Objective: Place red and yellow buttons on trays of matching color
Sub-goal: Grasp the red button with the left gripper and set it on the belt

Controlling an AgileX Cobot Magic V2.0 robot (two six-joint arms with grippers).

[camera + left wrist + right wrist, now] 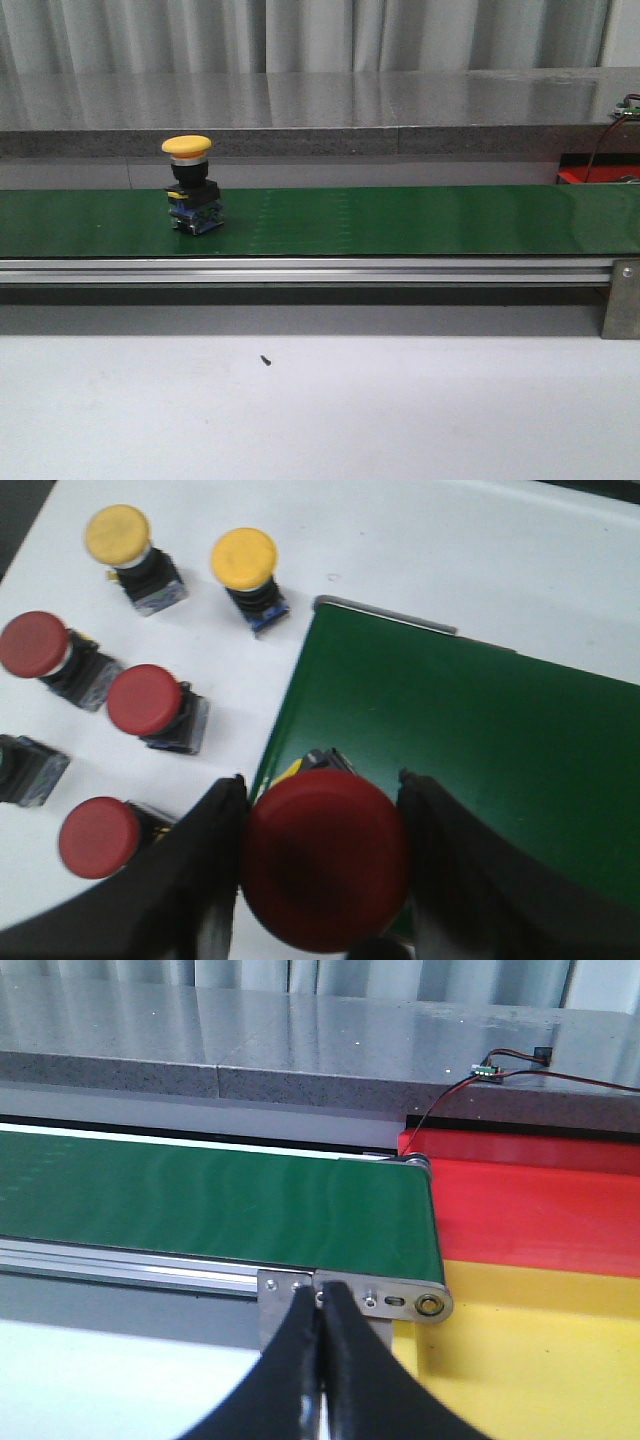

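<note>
Red button [322, 855] sits clamped in my left tool [320, 865], poised over the green belt's [470, 740] near end. Right tool [320, 1360] is pressed together, empty, waiting beside the red tray [540, 1210] and yellow tray [520, 1350].

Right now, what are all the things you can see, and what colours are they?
Yellow button on belt: one, yellow cap, standing upright on the green belt, toward its left.
Yellow buttons on table: two, yellow caps, on the white table beside the belt's end.
Red buttons on table: three, red caps, on the white table near the yellow ones.
Held red button: one, red cap, over the belt's edge.
Conveyor belt: one, green, across the middle.
Red tray: one, red, past the belt's far end.
Yellow tray: one, yellow, next to the red tray.
Left claw: black, shut on the held red button.
Right claw: black, shut, empty.
</note>
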